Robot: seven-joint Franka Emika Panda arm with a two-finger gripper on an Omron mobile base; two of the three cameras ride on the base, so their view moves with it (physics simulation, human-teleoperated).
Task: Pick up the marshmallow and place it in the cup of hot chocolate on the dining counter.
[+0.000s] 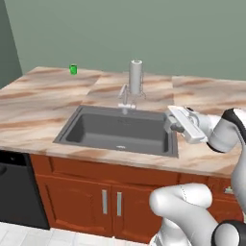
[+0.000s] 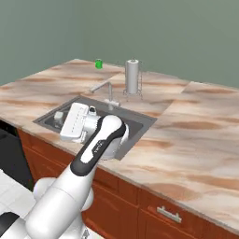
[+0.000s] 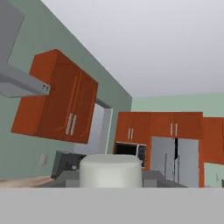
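Observation:
The marshmallow [image 3: 110,169], a greyish-white soft-edged block, fills the gap between my finger tips in the hand view. My gripper [image 3: 110,176] is shut on it. From the base views the gripper [image 1: 169,124] [image 2: 59,116] hangs over the right end of the sink, hand held level and pointing left. The cup of hot chocolate [image 1: 73,69] [image 2: 98,64], small and bright green, stands far off at the back left corner of the dining counter [image 1: 38,103] [image 2: 200,135]. The cup's inside cannot be made out from here.
A grey sink basin [image 1: 115,129] [image 2: 135,123] is sunk into the counter, with a faucet [image 1: 126,98] [image 2: 106,91] behind it. A tall silver canister on thin legs [image 1: 136,77] [image 2: 132,77] stands behind the faucet. A black appliance [image 1: 14,187] sits under the counter at left.

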